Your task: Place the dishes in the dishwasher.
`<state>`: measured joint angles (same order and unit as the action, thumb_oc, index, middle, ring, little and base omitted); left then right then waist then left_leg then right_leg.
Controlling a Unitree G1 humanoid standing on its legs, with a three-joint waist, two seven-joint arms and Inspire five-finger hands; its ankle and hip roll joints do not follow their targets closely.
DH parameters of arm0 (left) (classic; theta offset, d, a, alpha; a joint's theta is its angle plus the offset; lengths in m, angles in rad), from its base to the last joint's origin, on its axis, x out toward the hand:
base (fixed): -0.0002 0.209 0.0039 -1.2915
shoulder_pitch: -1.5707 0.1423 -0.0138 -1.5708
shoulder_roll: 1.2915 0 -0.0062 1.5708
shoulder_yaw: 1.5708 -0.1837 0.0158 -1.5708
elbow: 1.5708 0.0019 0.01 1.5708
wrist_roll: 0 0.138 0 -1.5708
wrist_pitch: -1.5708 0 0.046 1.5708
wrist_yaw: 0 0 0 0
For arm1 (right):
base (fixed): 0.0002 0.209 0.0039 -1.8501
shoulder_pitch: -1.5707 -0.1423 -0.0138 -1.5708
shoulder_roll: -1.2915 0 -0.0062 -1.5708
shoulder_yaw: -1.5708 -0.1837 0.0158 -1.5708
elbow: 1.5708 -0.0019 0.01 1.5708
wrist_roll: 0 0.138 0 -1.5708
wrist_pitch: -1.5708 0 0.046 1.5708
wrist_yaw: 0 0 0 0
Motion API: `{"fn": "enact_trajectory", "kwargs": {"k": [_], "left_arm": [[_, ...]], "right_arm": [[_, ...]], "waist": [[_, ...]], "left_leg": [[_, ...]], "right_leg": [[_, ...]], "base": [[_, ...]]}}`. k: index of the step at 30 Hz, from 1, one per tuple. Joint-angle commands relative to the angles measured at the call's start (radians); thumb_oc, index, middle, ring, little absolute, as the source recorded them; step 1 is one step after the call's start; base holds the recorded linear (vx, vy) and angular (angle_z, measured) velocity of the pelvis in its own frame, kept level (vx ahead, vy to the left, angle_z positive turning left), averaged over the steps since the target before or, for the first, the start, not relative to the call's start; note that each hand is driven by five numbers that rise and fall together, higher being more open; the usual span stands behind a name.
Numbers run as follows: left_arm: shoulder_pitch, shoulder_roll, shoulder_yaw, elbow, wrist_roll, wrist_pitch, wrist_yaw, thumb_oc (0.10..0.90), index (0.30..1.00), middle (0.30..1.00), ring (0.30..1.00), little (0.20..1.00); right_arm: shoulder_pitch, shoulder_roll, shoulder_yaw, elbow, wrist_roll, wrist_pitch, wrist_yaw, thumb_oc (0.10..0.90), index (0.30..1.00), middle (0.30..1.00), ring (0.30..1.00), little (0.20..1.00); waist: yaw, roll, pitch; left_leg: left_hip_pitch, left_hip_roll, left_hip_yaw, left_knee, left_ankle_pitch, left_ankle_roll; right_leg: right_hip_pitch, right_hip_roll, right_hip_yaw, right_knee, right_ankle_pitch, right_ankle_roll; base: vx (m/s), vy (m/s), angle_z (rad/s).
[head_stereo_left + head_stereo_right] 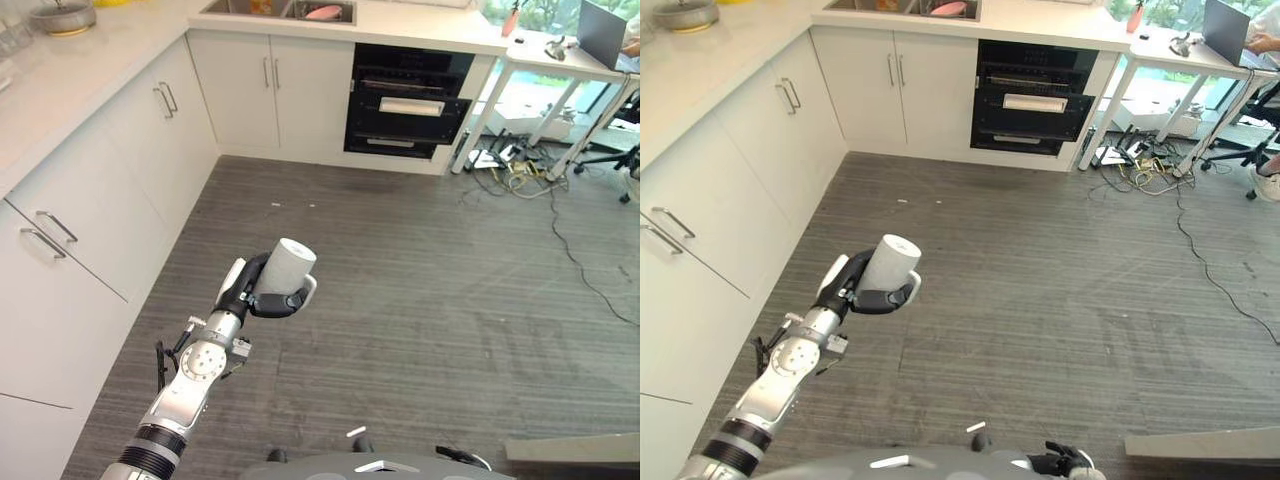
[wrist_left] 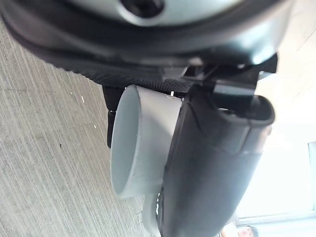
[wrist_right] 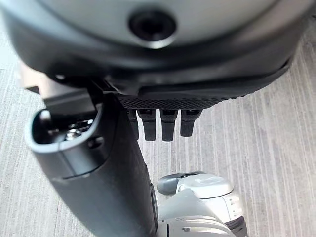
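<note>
Fingers (image 1: 268, 305) of your left hand (image 1: 252, 290) curl round a white cup (image 1: 284, 265), thumb on its far side; you carry it above the grey floor (image 1: 420, 300), well apart from the dishwasher (image 1: 408, 100) under the far counter (image 1: 420, 25). Your right hand (image 3: 103, 163) hangs over the floor, fingers (image 3: 168, 123) straight and side by side. White cabinets (image 1: 110, 180) run along your left.
</note>
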<state>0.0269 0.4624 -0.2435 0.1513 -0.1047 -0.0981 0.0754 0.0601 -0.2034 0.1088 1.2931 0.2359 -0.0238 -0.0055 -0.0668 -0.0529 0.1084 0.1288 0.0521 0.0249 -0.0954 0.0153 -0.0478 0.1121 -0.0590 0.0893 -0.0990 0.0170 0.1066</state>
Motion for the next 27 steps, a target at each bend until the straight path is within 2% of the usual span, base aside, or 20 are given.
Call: {"fn": "enact_trajectory", "kwargs": {"k": [1, 8, 14, 16, 17, 18, 19, 20, 21, 22, 23, 24, 25, 26, 27], "left_arm": [[-0.064, -0.009, 0.074, -0.117, -0.024, -0.082, 0.009, 0.400, 0.300, 0.300, 0.300, 0.300], [-0.035, -0.008, 0.096, -0.115, -0.031, -0.077, 0.012, 0.400, 0.300, 0.300, 0.300, 0.300], [-0.043, -0.003, 0.103, -0.117, -0.030, -0.074, 0.020, 0.400, 0.300, 0.300, 0.300, 0.300], [-0.056, -0.001, 0.103, -0.117, -0.021, -0.071, 0.018, 0.400, 0.300, 0.300, 0.300, 0.300], [-0.070, 0.007, 0.100, -0.119, -0.011, -0.064, 0.019, 0.400, 0.300, 0.300, 0.300, 0.300], [-0.071, 0.007, 0.100, -0.118, -0.010, -0.064, 0.019, 0.400, 0.300, 0.300, 0.300, 0.300], [-0.091, 0.015, 0.091, -0.110, 0.003, -0.060, 0.025, 0.400, 0.300, 0.300, 0.300, 0.300], [-0.093, 0.014, 0.091, -0.108, 0.004, -0.061, 0.026, 0.400, 0.300, 0.300, 0.300, 0.300], [-0.099, 0.014, 0.087, -0.102, 0.011, -0.058, 0.020, 0.400, 0.300, 0.300, 0.300, 0.300], [-0.102, 0.012, 0.083, -0.088, 0.013, -0.063, 0.017, 0.400, 0.300, 0.300, 0.300, 0.300], [-0.102, 0.012, 0.083, -0.088, 0.013, -0.064, 0.017, 0.400, 0.300, 0.300, 0.300, 0.300], [-0.101, 0.013, 0.082, -0.089, 0.013, -0.066, 0.018, 0.400, 0.300, 0.300, 0.300, 0.300], [-0.105, 0.019, 0.078, -0.093, 0.011, -0.070, 0.020, 0.400, 0.300, 0.300, 0.300, 0.300], [-0.105, 0.018, 0.078, -0.093, 0.011, -0.070, 0.020, 0.400, 0.300, 0.300, 0.300, 0.300], [-0.113, 0.018, 0.072, -0.093, 0.015, -0.072, 0.021, 0.400, 0.300, 0.300, 0.300, 0.300]], "right_arm": [[-0.009, 0.001, 0.038, 0.034, -0.034, -0.002, -0.005, 0.800, 0.900, 0.900, 0.900, 0.900], [-0.019, -0.008, 0.015, 0.035, -0.045, 0.003, -0.015, 0.800, 0.900, 0.900, 0.900, 0.900], [-0.027, -0.012, 0.002, 0.024, -0.051, 0.007, -0.022, 0.800, 0.900, 0.900, 0.900, 0.900], [-0.034, -0.020, -0.009, -0.014, -0.048, -0.001, -0.025, 0.800, 0.900, 0.900, 0.900, 0.900], [-0.040, -0.030, -0.029, -0.056, -0.031, -0.008, -0.027, 0.800, 0.900, 0.900, 0.900, 0.900], [-0.041, -0.030, -0.030, -0.056, -0.031, -0.007, -0.027, 0.800, 0.900, 0.900, 0.900, 0.900], [-0.046, -0.036, -0.039, -0.103, 0.000, -0.022, -0.032, 0.800, 0.900, 0.900, 0.900, 0.900], [-0.047, -0.037, -0.039, -0.104, 0.001, -0.021, -0.033, 0.800, 0.900, 0.900, 0.900, 0.900], [-0.051, -0.035, -0.039, -0.122, 0.016, -0.031, -0.035, 0.800, 0.900, 0.900, 0.900, 0.900], [-0.046, -0.035, -0.031, -0.153, 0.032, -0.046, -0.036, 0.800, 0.900, 0.900, 0.900, 0.900], [-0.047, -0.035, -0.031, -0.153, 0.032, -0.046, -0.037, 0.800, 0.900, 0.900, 0.900, 0.900], [-0.049, -0.039, -0.024, -0.174, 0.028, -0.050, -0.034, 0.800, 0.900, 0.900, 0.900, 0.900], [-0.053, -0.052, -0.016, -0.206, 0.026, -0.057, -0.039, 0.800, 0.900, 0.900, 0.900, 0.900], [-0.052, -0.053, -0.016, -0.207, 0.026, -0.056, -0.040, 0.800, 0.900, 0.900, 0.900, 0.900], [-0.050, -0.057, -0.013, -0.209, 0.025, -0.058, -0.042, 0.800, 0.900, 0.900, 0.900, 0.900]], "waist": [[-0.004, 0.013, -0.013], [0.006, 0.020, -0.021], [0.012, 0.022, -0.026], [0.015, 0.023, -0.027], [0.004, 0.026, -0.007], [0.006, 0.027, -0.011], [-0.028, 0.051, 0.028], [-0.026, 0.049, 0.026], [-0.035, 0.062, 0.036], [-0.050, 0.069, 0.042], [-0.051, 0.071, 0.041], [-0.058, 0.071, 0.048], [-0.070, 0.060, 0.064], [-0.076, 0.067, 0.068], [-0.084, 0.056, 0.069]], "left_leg": [[-0.124, -0.028, 0.116, 0.018, 0.014, 0.009], [-0.119, -0.046, 0.116, 0.021, -0.007, 0.022], [-0.121, -0.068, 0.115, 0.038, -0.036, 0.046], [-0.103, -0.102, 0.098, 0.047, -0.063, 0.067], [-0.074, -0.133, 0.073, 0.053, -0.082, 0.089], [-0.082, -0.132, 0.075, 0.054, -0.079, 0.090], [-0.056, -0.125, 0.036, 0.048, -0.082, 0.101], [-0.059, -0.127, 0.038, 0.047, -0.082, 0.100], [-0.048, -0.116, 0.028, 0.046, -0.086, 0.097], [-0.012, -0.115, 0.010, 0.035, -0.101, 0.088], [-0.015, -0.112, 0.009, 0.035, -0.099, 0.087], [0.003, -0.115, -0.001, 0.032, -0.109, 0.082], [0.029, -0.131, -0.013, 0.027, -0.125, 0.072], [0.036, -0.123, -0.019, 0.025, -0.128, 0.071], [0.059, -0.140, -0.023, 0.020, -0.143, 0.065]], "right_leg": [[-0.025, 0.043, -0.110, 0.102, -0.103, -0.024], [-0.012, 0.017, -0.110, 0.095, -0.100, -0.005], [-0.025, -0.036, -0.107, 0.158, -0.104, 0.027], [-0.051, -0.089, -0.107, 0.274, -0.065, 0.046], [-0.121, -0.151, -0.093, 0.465, 0.061, 0.046], [-0.129, -0.150, -0.091, 0.465, 0.066, 0.046], [-0.220, -0.116, -0.035, 0.646, 0.117, 0.004], [-0.230, -0.117, -0.031, 0.658, 0.112, 0.003], [-0.267, -0.085, -0.038, 0.708, 0.050, -0.016], [-0.312, -0.017, -0.052, 0.671, -0.056, -0.032], [-0.312, -0.015, -0.055, 0.666, -0.051, -0.033], [-0.344, 0.020, -0.067, 0.602, -0.057, -0.026], [-0.395, 0.046, -0.099, 0.466, -0.030, 0.000], [-0.381, 0.051, -0.108, 0.453, -0.027, -0.001], [-0.417, 0.065, -0.134, 0.361, -0.011, 0.016]], "base": [[0.05, 0.033, 0.00], [0.07, 0.064, -0.02], [0.11, 0.156, -0.03], [0.23, 0.326, -0.06], [0.16, 0.290, 0.00], [0.16, 0.397, 0.03], [0.04, 0.178, 0.21], [0.11, 0.231, 0.39], [0.25, 0.078, 0.60], [0.25, 0.084, 0.52], [0.29, 0.030, 0.27], [0.25, -0.008, 0.15], [0.27, -0.006, 0.14], [0.29, -0.019, 0.21], [0.26, -0.019, 0.37]]}}
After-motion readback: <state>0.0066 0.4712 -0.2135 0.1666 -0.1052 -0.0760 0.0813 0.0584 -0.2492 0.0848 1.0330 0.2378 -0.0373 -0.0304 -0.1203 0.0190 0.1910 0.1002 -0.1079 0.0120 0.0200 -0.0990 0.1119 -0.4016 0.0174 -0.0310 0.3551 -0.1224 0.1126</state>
